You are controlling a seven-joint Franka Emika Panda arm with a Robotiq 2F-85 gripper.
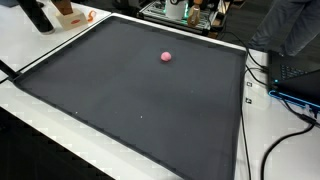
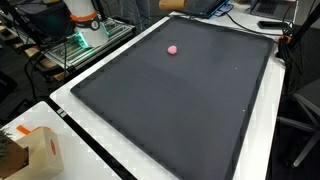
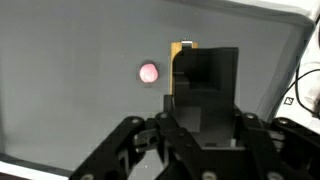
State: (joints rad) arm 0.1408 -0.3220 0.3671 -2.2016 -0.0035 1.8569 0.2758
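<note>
In the wrist view my gripper (image 3: 203,112) comes in from the bottom edge, its fingers spread wide on either side of a tan wooden thing (image 3: 205,80), of which only a thin strip shows at the upper left. The wooden thing sits between the fingers and appears held, well above the mat. A small pink ball (image 3: 149,72) lies on the dark grey mat (image 3: 70,100), left of the wooden thing and apart from it. Both exterior views show the ball (image 1: 166,57) (image 2: 173,48) alone on the mat (image 1: 110,95) (image 2: 190,110). Both exterior views show part of the wooden thing at the top edge, but not the gripper's fingers.
The mat lies on a white table (image 1: 275,140). Black cables (image 1: 285,105) and a laptop run along one side. A cardboard box (image 2: 35,150) stands at a table corner. An equipment rack (image 2: 85,42) by the robot base stands beyond the mat.
</note>
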